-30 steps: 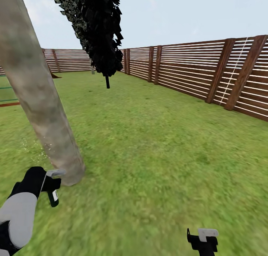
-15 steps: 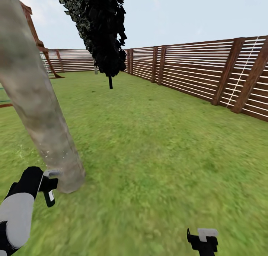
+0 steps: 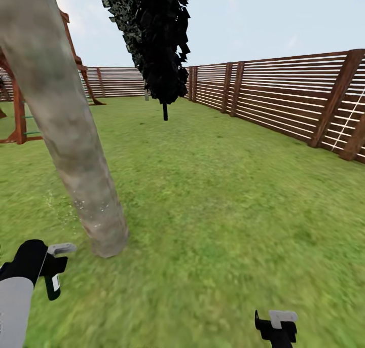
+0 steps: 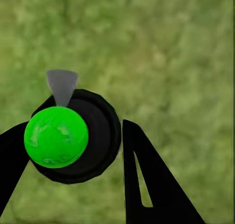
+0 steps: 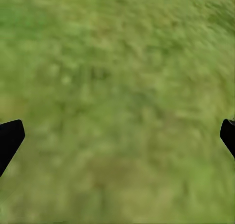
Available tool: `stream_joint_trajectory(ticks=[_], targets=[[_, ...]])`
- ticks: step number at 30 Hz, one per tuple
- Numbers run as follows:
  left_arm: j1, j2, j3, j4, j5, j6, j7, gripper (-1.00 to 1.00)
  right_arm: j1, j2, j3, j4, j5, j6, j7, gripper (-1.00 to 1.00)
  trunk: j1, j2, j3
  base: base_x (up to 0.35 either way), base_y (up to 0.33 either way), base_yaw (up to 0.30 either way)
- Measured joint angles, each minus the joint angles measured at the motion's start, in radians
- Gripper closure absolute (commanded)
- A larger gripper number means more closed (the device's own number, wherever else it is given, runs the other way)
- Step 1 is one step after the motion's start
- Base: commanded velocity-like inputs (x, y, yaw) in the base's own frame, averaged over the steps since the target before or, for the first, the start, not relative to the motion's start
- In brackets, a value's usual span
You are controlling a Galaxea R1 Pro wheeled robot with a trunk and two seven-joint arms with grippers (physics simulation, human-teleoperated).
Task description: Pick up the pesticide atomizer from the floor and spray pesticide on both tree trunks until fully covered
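Black pesticide atomizer with bright green round top (image 4: 63, 136) sitting clamped between the black fingers (image 4: 147, 180) of the left claw (image 3: 49, 267), hanging over the blurry green grass floor (image 3: 228, 211), just beside the base of the mottled grey-beige tree trunk (image 3: 76, 150). Right claw (image 3: 276, 327) spreading wide, released, holding nothing above grass. Second tree with jagged dark foliage (image 3: 157, 49) standing well apart near the reddish-brown slatted wooden fence (image 3: 284, 100).

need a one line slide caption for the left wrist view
Left hand holding the pesticide atomizer, green ball top and grey nozzle visible, above blurred green lawn.
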Motion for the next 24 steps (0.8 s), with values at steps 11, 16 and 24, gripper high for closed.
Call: stream_joint_trajectory(ticks=[11,16,24], targets=[[0.002,-0.022,0.007,0.003,-0.006,-0.002,0.001,1.0,0.0,0.001,0.0,0.0,0.0,0.0,0.001,-1.0,0.0,0.0,0.0,0.189,-0.1,0.043],[0.015,-0.028,0.008,0.0,0.0,-0.002,0.002,1.0,0.0,0.002,0.0,0.0,0.0,0.0,0.001,-1.0,0.0,0.0,0.0,0.002,-0.003,0.251],[0.008,-0.05,0.008,-0.011,0.004,-0.002,0.032,1.0,0.0,0.0,0.0,0.0,0.0,0.0,0.0,-1.0,0.0,0.0,0.0,0.116,-0.18,0.016]])
